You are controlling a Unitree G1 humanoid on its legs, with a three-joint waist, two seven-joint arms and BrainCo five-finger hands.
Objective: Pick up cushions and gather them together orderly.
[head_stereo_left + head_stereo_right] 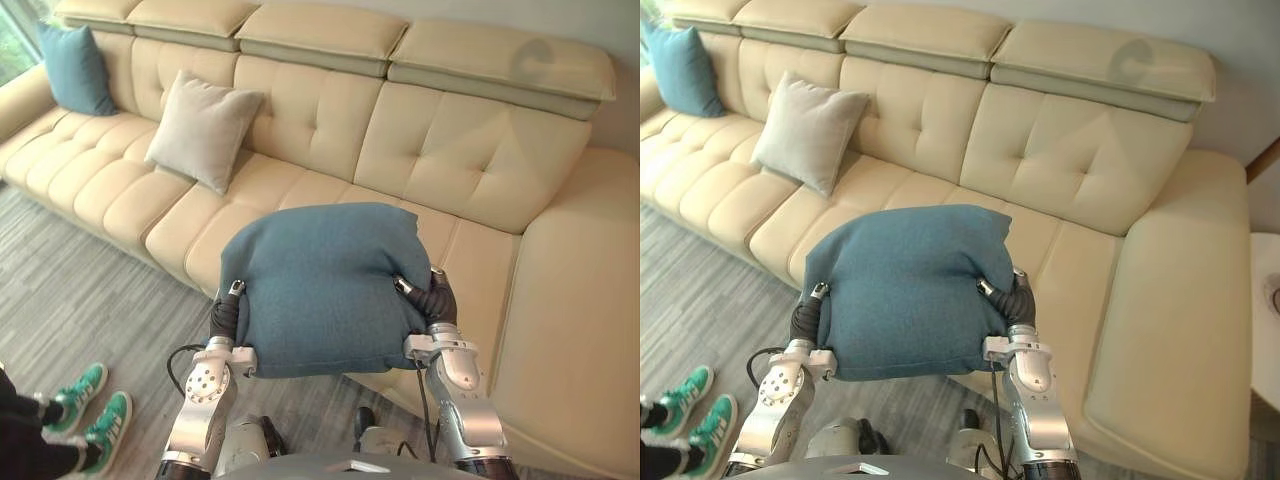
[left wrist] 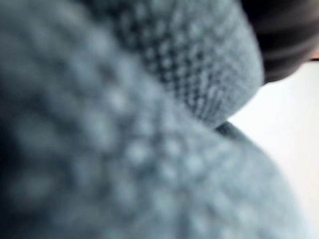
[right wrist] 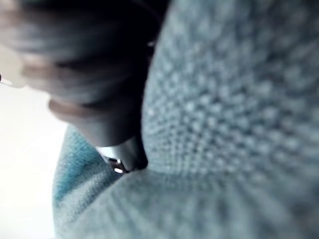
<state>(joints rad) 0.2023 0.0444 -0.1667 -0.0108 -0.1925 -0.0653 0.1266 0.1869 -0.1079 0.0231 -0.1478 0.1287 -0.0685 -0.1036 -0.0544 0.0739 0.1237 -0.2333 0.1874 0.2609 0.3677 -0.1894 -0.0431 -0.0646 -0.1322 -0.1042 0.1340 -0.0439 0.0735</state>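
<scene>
No words, numbers, labels or signs can be read anywhere here: the blue cushion (image 1: 325,290), the grey cushion (image 1: 203,128) and the cream sofa (image 1: 470,160) show only plain, unmarked material, and the green shoes (image 1: 108,420) at the edge of the head views carry pale stripes but no print that can be made out

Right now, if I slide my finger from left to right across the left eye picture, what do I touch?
small blue cushion in the corner of the sofa → pale grey cushion → big blue cushion being carried → right hand
</scene>
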